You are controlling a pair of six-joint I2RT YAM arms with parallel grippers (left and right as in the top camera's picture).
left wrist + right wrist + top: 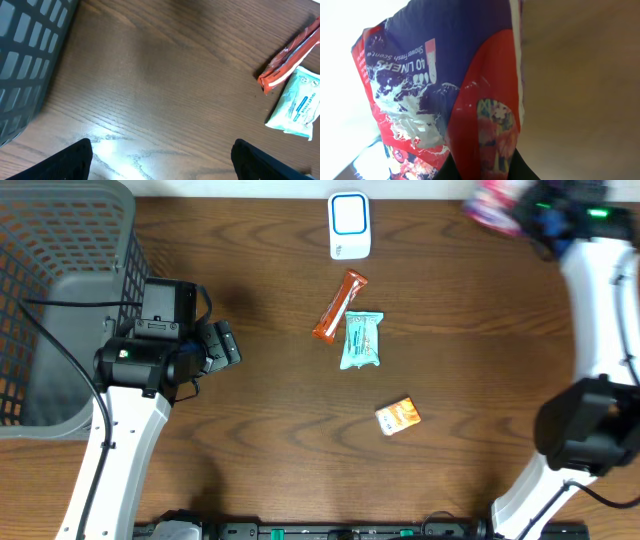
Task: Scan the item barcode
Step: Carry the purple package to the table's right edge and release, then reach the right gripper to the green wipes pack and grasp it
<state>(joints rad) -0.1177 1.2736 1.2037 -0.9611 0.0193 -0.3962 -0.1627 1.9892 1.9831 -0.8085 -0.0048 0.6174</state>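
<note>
Red-and-blue film packet [445, 100] hangs pinched in my right claw [482, 167], well right of the scanner [349, 225]. The slick film could slip out, or swing its barcode away from the scanner.

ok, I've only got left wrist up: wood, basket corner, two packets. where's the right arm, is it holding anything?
Observer: It's up in the far right corner of the overhead view. The right gripper is shut on a red and blue packet, and the print on it reads "40 LINERS".
Operator: and the scanner?
Observer: A white and blue device, likely the scanner, sits mid-way along the far edge. The held packet is well to its right, not over it.
</note>
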